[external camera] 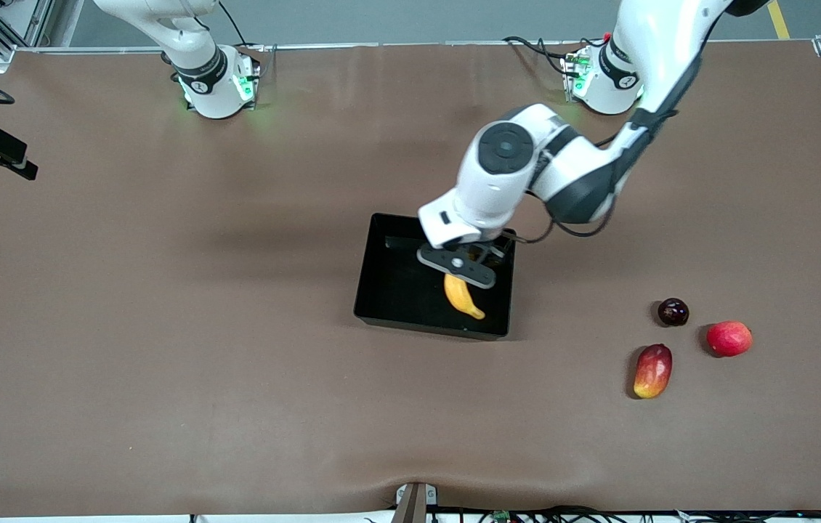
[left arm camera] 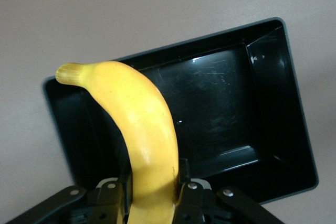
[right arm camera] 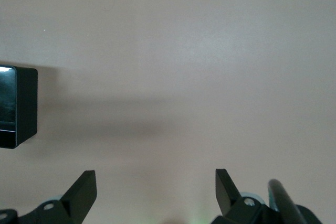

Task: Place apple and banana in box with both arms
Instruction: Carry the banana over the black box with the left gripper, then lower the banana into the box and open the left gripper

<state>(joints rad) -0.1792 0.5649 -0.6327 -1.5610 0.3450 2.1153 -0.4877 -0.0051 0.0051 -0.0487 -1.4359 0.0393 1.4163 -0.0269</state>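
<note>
1. Banana (left arm camera: pixel 142 135) clamped at one end in left claw (external camera: pixel 466 270), hanging over black box (external camera: pixel 381 290).
2. Risk: dropped from this height, could bounce over low wall.
3. Apple (external camera: pixel 729 338) on table (external camera: pixel 163 327), untouched, far from left arm's end.
4. Right claw (right arm camera: pixel 156 192) gapes empty, waiting.

glossy black plastic box (external camera: pixel 381 290), smooth waxy yellow banana (external camera: pixel 463 298), matt brown table cover (external camera: pixel 163 327), shiny dark round fruit (external camera: pixel 673 311)
</note>
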